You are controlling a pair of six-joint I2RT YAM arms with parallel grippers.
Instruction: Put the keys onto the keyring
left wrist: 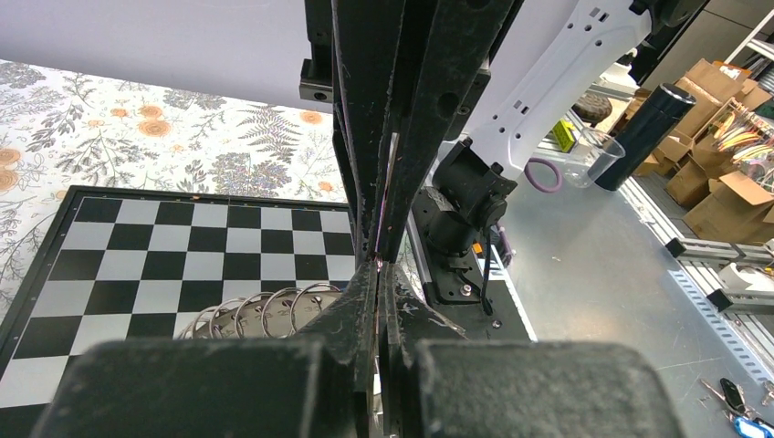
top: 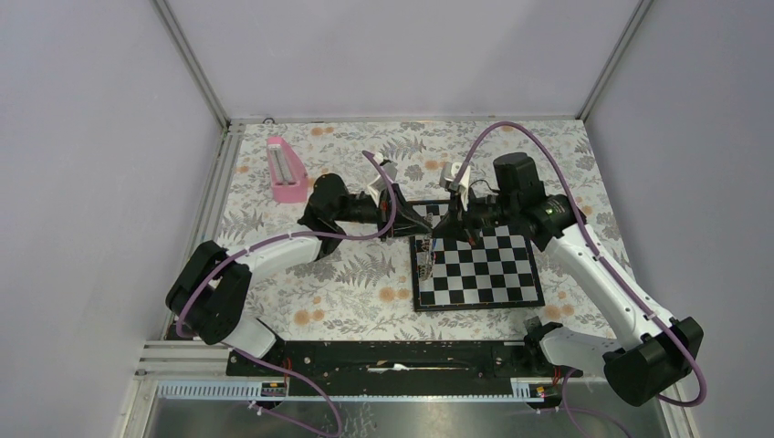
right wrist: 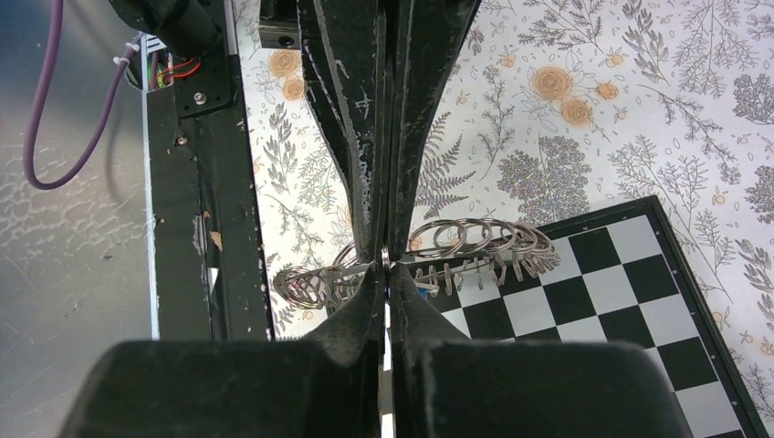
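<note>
Right gripper (right wrist: 384,260): the fingers are pressed together, and we see them pinching the band of the keyring (right wrist: 475,245) between their tips.
Left gripper (left wrist: 379,260): also closed down to a slit. A thin bright sliver shows between the fingers, but we cannot tell what it is.
Gripper positions: the two meet tip to tip over the far left corner of the chessboard (top: 484,269), the left one coming from the left and the right one from the right.
Keyring, place: at the left edge of the chessboard, with its far end up at the gripper tips.
Keyring, long axis: from above we see a narrow strip running far to near along the board's left edge. From the right wrist it reads as a row of overlapping silver loops that crosses the fingers at right angles and sticks out on both sides of them.
Keyring, contact with board: we cannot tell whether the near end rests on it or hangs free.
Key (left wrist: 750,426): we make out a small blue-headed piece on the grey metal surface, cut off by the picture's edge and well apart from the keyring.
Bench (top: 347,292): covered with a floral cloth, and the chessboard lies on it.
Pink wedge-shaped object (top: 286,170): far left on the bench, close to the left arm.
</note>
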